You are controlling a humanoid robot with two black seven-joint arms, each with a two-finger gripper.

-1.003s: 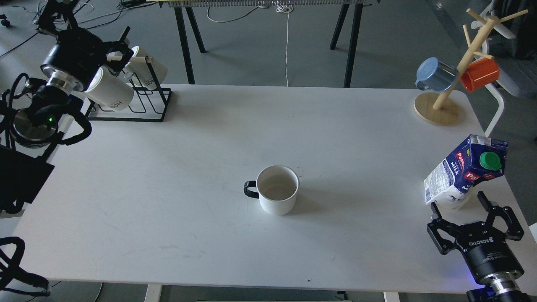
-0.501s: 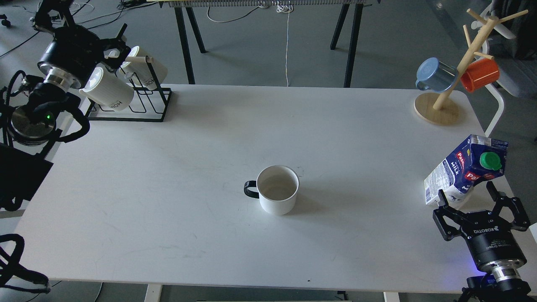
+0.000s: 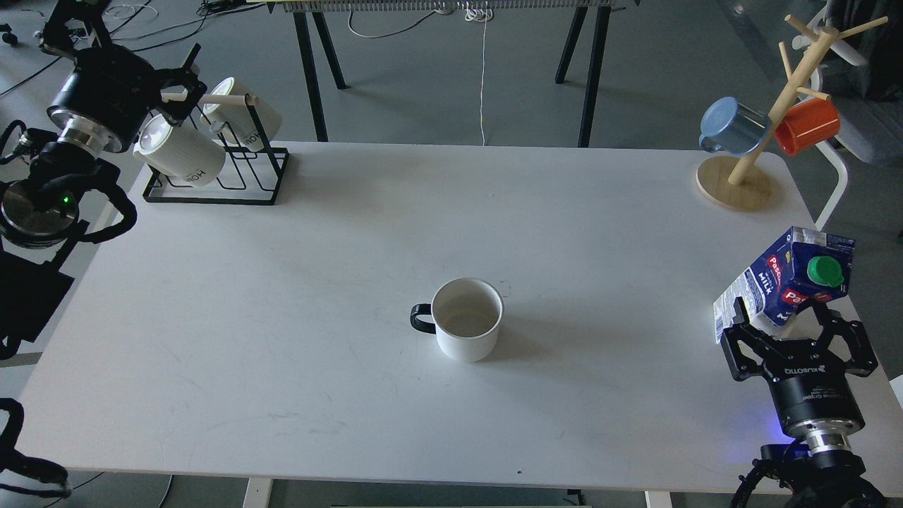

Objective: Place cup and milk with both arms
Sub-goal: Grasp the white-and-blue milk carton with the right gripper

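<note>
Nearest me, my right gripper (image 3: 780, 312) sits at the table's (image 3: 353, 282) right edge with its fingers spread wide, one on either side of the middle of the milk carton (image 3: 786, 286), which stands upright, green cap facing me. Mid-table the white cup (image 3: 466, 319) stands upright, black handle to the left, well apart from both arms. Far left, my left gripper (image 3: 185, 81) is up at the black rack (image 3: 226, 180), by a hanging white mug (image 3: 180, 149); whether it grips I cannot tell.
</note>
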